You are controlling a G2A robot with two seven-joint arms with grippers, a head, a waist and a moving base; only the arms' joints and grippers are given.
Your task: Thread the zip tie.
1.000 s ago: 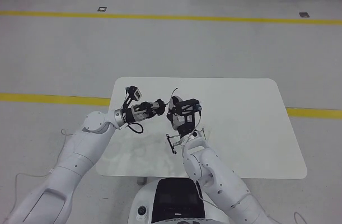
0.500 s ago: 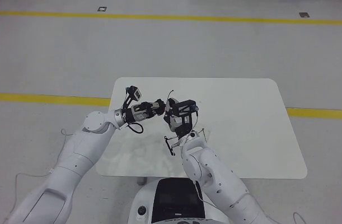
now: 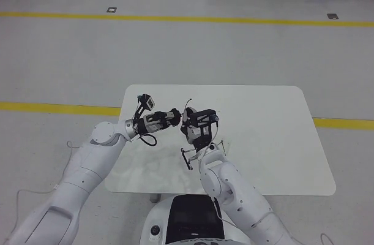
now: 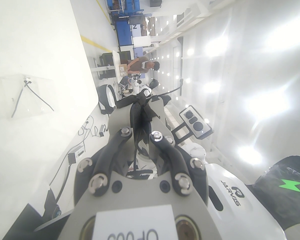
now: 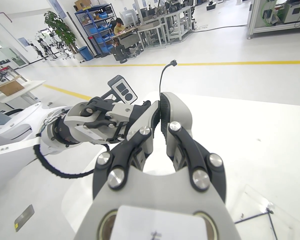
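A white, round-cornered bench (image 3: pixel 266 135) stands on a grey workshop floor crossed by yellow lines. Above its middle, the two arms almost meet tip to tip. The right end effector (image 5: pixel 160 111) is clamped on a thin black plastic zip tie (image 5: pixel 161 81), whose long axis stands close to upright. The strap rises clear of the ribbed pads and bows over at the top to a small square head. The left end effector (image 4: pixel 141 108) is closed too, with a thin black strand of the zip tie running between its fingers. Its tips stop just short of the right one. Near the robot, a clear plastic sheet (image 4: pixel 40 88) on the bench carries spare black ties (image 4: pixel 17 103).
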